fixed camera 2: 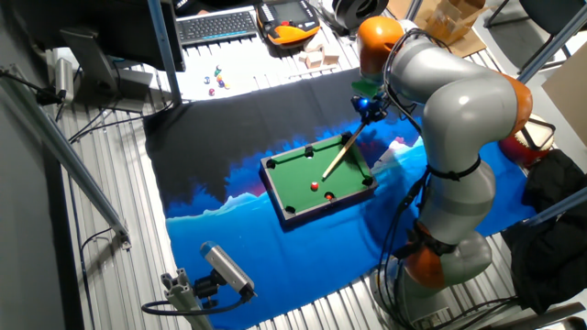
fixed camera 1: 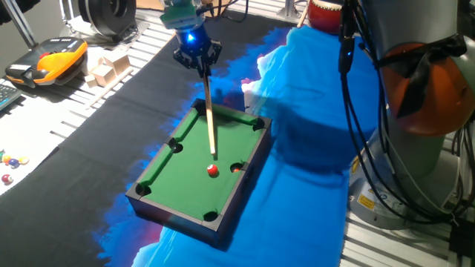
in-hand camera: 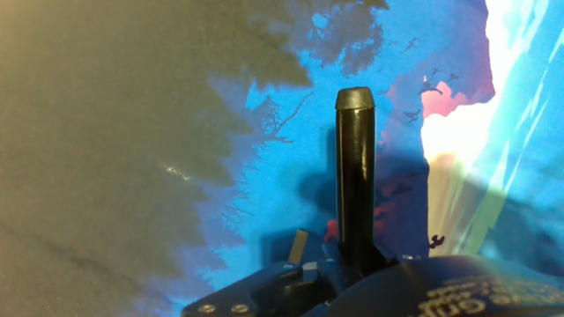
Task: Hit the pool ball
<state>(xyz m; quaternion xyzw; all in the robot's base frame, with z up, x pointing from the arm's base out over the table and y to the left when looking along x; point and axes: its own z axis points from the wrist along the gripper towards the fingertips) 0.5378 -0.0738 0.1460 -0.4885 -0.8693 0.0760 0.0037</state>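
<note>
The pool ball (fixed camera 1: 213,170) is a tiny red ball on the felt of the miniature green pool table (fixed camera 1: 185,174), close to a side pocket (fixed camera 1: 237,167). My gripper (fixed camera 1: 198,59) is above the table's far end and is shut on a wooden cue stick (fixed camera 1: 209,111). The cue slants down, and its tip ends just short of the ball. The other fixed view shows the gripper (fixed camera 2: 369,108), the cue (fixed camera 2: 341,151), the ball (fixed camera 2: 315,186) and the table (fixed camera 2: 293,170). The hand view shows only the cue's black butt end (in-hand camera: 355,176) over cloth.
The table stands on a blue and black cloth (fixed camera 1: 312,148). Small multicoloured balls (fixed camera 1: 9,162) lie at the left edge. Wooden blocks (fixed camera 1: 107,68) and an orange and black device (fixed camera 1: 48,63) are at the back left. The arm's base and cables (fixed camera 1: 415,111) stand at the right.
</note>
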